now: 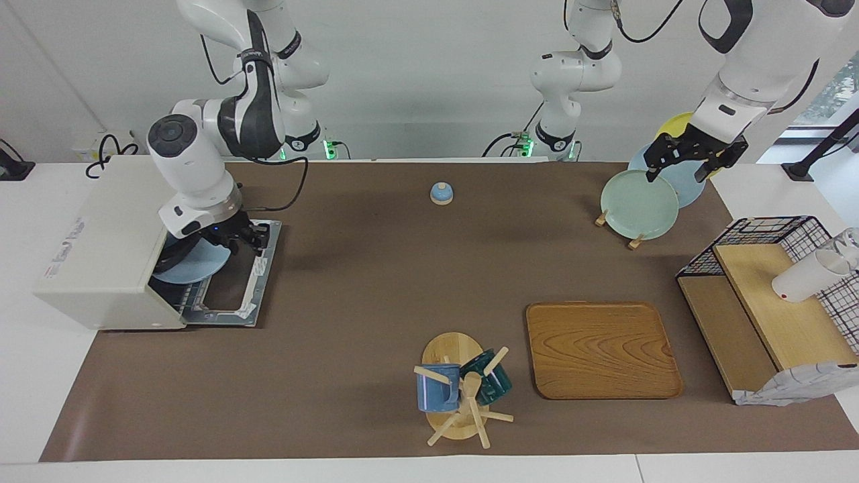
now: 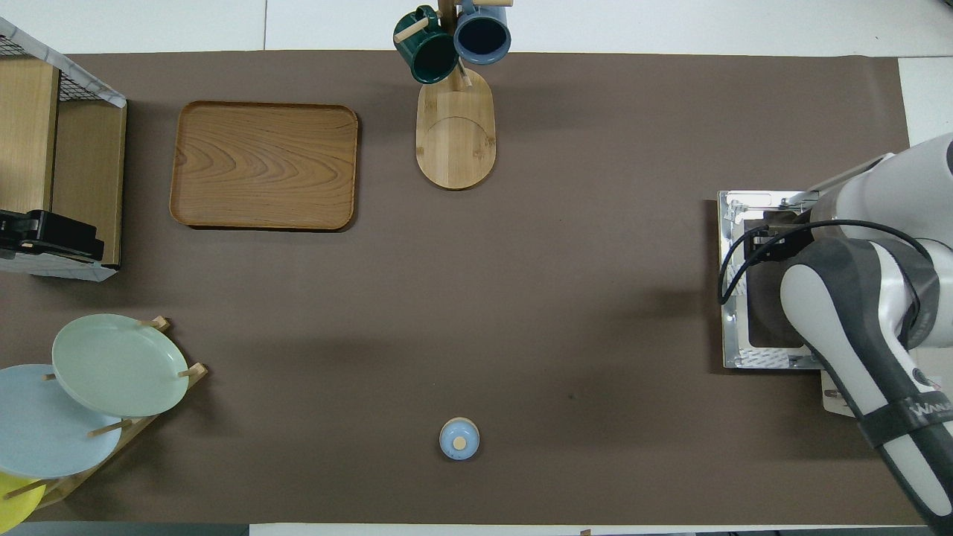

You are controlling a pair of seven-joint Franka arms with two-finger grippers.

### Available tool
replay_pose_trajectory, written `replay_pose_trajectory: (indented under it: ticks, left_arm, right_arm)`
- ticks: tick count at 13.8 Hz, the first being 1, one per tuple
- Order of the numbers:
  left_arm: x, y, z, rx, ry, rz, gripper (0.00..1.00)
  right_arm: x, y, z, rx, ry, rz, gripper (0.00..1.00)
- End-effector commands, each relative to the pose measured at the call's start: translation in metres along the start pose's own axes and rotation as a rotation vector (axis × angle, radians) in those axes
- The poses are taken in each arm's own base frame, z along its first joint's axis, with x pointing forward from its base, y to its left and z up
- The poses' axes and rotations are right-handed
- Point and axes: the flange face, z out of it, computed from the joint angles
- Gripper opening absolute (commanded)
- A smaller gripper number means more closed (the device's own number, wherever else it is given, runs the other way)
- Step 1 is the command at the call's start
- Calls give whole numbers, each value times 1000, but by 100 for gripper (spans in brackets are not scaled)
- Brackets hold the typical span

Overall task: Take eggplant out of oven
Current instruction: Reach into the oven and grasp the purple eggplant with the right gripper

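The off-white oven point(image 1: 100, 261) stands at the right arm's end of the table with its door point(image 1: 231, 285) folded down flat. It also shows in the overhead view point(image 2: 837, 391), mostly under the arm. A light blue plate point(image 1: 191, 268) sits in its mouth. The eggplant is hidden. My right gripper point(image 1: 247, 240) is at the oven's mouth, over the plate's edge and the door's hinge end; it also shows in the overhead view point(image 2: 770, 242). My left gripper point(image 1: 676, 173) waits, open and empty, in the air beside the plate rack.
A plate rack with a green plate point(image 1: 637, 204) stands at the left arm's end. A black wire basket shelf point(image 1: 772, 295) holds a white cup point(image 1: 805, 275). A wooden tray point(image 1: 600, 349), a mug tree point(image 1: 463, 392) and a small blue lidded pot point(image 1: 441, 193) sit mid-table.
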Motion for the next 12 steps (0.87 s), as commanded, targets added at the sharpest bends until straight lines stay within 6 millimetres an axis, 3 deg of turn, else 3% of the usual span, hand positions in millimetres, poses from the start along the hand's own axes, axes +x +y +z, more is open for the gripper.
replay_pose_trajectory:
  ticks: [1,4,8,12]
  left_arm:
    - [-8,-1,0,18,4,-8,100]
    - [-8,-1,0,18,4,-8,100]
    - [-8,-1,0,18,4,-8,100]
    - [-8,-2,0,17,4,-9,100]
  right_arm:
    - [-15,13,18,-9,8,20,48]
    - [-28,22,38,-1,57,16,41]
    - [-33,33,44,-10,44,-63,35]
    - [-34,38,44,-23,38,-70,35]
